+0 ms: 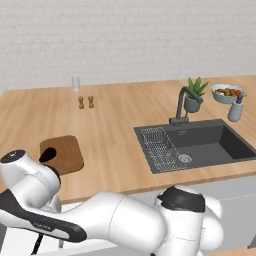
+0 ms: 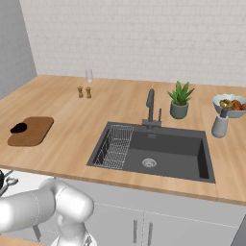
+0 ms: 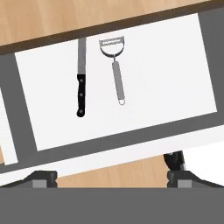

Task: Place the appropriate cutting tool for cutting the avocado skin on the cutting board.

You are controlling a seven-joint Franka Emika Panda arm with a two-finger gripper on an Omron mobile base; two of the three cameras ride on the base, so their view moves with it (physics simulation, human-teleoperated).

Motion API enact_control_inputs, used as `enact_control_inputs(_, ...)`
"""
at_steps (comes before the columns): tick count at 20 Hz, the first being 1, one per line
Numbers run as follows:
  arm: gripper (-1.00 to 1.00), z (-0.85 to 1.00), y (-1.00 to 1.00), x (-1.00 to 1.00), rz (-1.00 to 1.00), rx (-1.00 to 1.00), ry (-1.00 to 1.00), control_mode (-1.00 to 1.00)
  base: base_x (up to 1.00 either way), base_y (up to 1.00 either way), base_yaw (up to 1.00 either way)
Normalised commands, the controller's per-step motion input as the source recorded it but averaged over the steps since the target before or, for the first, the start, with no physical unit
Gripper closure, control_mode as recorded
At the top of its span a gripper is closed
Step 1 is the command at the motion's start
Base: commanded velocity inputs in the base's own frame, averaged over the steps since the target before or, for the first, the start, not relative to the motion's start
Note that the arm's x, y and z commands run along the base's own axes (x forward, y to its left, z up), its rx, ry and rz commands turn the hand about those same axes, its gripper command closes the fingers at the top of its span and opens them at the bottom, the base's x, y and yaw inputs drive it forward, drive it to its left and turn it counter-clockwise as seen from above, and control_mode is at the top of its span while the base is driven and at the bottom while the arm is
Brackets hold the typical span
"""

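Note:
A slim knife (image 3: 81, 87) with a black handle and grey blade lies in an open white drawer (image 3: 166, 78), its blade tip tucked under the counter's edge. A silver peeler (image 3: 116, 70) with a looped head lies just right of it. My gripper (image 3: 111, 179) hovers above the drawer, open, with nothing between its fingers and apart from both tools. On the counter the brown cutting board (image 1: 65, 152) (image 2: 33, 130) carries the dark avocado (image 1: 47, 155) (image 2: 18, 128) near its left edge.
A dark sink (image 1: 200, 145) with a wire rack (image 1: 159, 147) and faucet (image 1: 182, 102) lies right of the board. A potted plant (image 1: 194, 95), fruit bowl (image 1: 227, 93) and soap dispenser (image 1: 235, 109) stand behind it. Two shakers (image 1: 85, 102) and a glass (image 1: 75, 83) stand at the back.

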Motion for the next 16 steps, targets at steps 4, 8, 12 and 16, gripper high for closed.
enact_control_inputs(4,-1.00,-0.14,0.38,0.04,0.00,0.00,0.00,-1.00,0.00,0.00,0.00)
enact_control_inputs(8,-1.00,-0.20,0.26,0.04,0.00,0.00,0.00,-1.00,0.00,0.00,0.00)
enact_control_inputs(12,-1.00,-0.25,0.04,0.08,0.00,0.00,0.00,-1.00,0.00,0.00,0.00)
enact_control_inputs(16,-1.00,-0.41,-0.13,0.09,0.00,0.00,0.00,-1.00,0.00,0.00,0.00)
